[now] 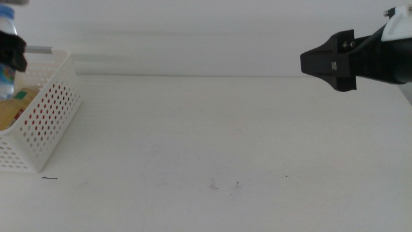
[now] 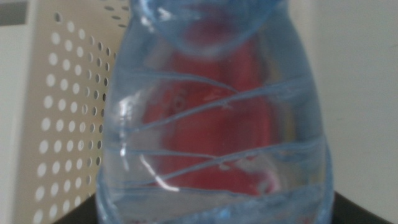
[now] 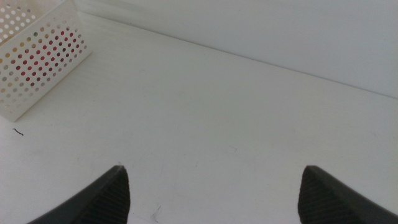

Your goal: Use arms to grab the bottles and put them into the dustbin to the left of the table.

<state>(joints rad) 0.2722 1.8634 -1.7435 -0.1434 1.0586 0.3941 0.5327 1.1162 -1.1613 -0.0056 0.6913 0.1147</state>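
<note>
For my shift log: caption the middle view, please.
Left hand holds the water bottle over the white dustbin; right hand waits open above the table.

Forward-down overview; two wrist close-ups.

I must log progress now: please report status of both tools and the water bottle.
Left tool shut on water bottle, above dustbin. Right tool open, over bare table. Nothing in the way.
</note>
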